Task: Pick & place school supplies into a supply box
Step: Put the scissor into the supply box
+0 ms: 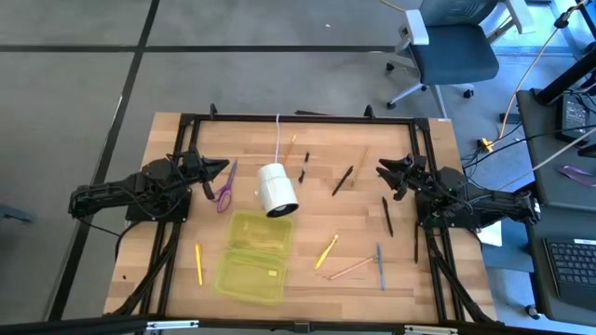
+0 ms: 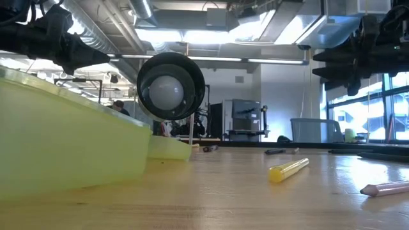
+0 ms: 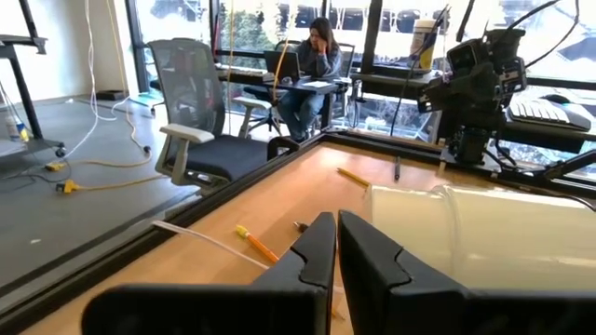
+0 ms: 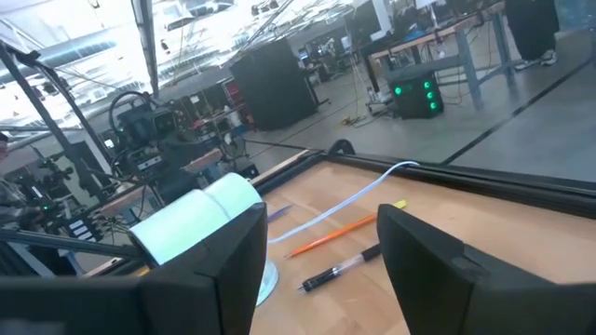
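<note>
The supply box [image 1: 251, 257] lies open near the table's front edge, yellow-green and translucent, with a short yellow piece [image 1: 270, 273] in its near half. Purple-handled scissors [image 1: 224, 192] lie flat just in front of my left gripper [image 1: 226, 166], which hovers shut at the table's left. A yellow pen [image 1: 198, 263] lies left of the box. To its right lie another yellow pen [image 1: 326, 251], a wood-coloured pencil [image 1: 349, 270] and a grey pen [image 1: 380, 266]. Black pens [image 1: 386, 216] lie near my right gripper [image 1: 380, 171], which is open above the table's right side and holds nothing.
A white lamp head on a thin white stem is held up above mid-table between the arms, just beyond the box. An orange pencil [image 1: 291, 147] and more black pens [image 1: 342, 180] lie toward the far edge. A black frame [image 1: 298, 118] rims the table. An office chair [image 1: 447, 51] stands beyond it.
</note>
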